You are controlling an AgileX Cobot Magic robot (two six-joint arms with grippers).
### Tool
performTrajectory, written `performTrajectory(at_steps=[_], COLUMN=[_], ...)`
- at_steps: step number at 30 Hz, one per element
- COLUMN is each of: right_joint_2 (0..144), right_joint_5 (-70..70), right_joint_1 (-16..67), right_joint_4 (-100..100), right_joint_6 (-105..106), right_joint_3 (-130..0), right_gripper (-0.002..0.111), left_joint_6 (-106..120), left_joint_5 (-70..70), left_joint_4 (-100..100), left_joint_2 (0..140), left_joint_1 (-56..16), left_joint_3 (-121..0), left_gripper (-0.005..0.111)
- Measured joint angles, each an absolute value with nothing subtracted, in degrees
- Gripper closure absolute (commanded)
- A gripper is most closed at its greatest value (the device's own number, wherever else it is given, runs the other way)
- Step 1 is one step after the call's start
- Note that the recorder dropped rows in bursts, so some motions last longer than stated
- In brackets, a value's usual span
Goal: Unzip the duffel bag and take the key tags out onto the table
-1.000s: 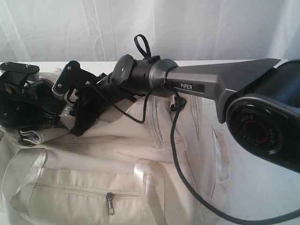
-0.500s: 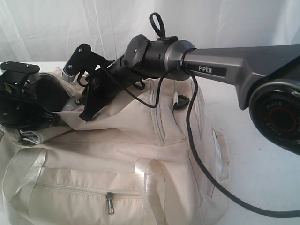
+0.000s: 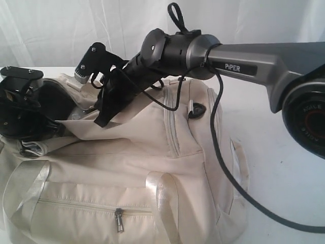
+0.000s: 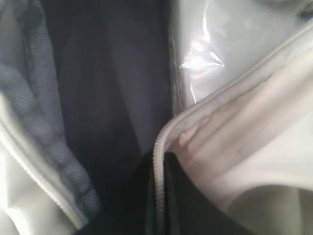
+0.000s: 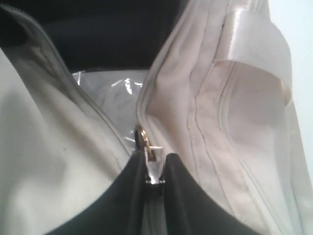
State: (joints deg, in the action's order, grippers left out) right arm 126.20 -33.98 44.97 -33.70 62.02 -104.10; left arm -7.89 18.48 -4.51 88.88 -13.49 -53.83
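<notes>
The cream duffel bag (image 3: 127,168) lies on the white table (image 3: 289,183), its top zipper partly undone and dark lining (image 4: 112,88) showing. My right gripper (image 5: 155,178) reaches across to the bag's left part (image 3: 104,114) and is shut on the metal zipper pull (image 5: 146,142). At the bag's left end my left gripper (image 4: 159,196) is shut on the zipper edge (image 4: 157,161) of the opening, its black body (image 3: 23,114) against the fabric. Clear plastic film (image 5: 110,90) lies inside the opening. The key tags are hidden.
The right arm's black cable (image 3: 223,168) hangs over the bag's right side and trails onto the table. A front pocket with a small zip pull (image 3: 119,221) and glossy strap handles (image 3: 162,198) face the camera. A white curtain (image 3: 76,30) stands behind.
My right gripper has risen and moved to the right with the zipper pull in its grip. The left gripper has stayed put on the bag's edge.
</notes>
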Motion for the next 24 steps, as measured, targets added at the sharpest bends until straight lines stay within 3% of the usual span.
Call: performTrajectory(at_steps=[24], right_joint_2=[117.38], right_joint_5=[-45.45], right_joint_1=[38.01], right_joint_4=[-24.5], right_joint_6=[52.62], right_joint_3=[-104.1], right_gripper=[0.108], left_joint_6=[-7.74], left_joint_5=[15.86], left_joint_4=[-4.3], left_joint_2=[88.88], left_joint_1=[-13.49], left_joint_3=[-53.83], left_gripper=[0.107])
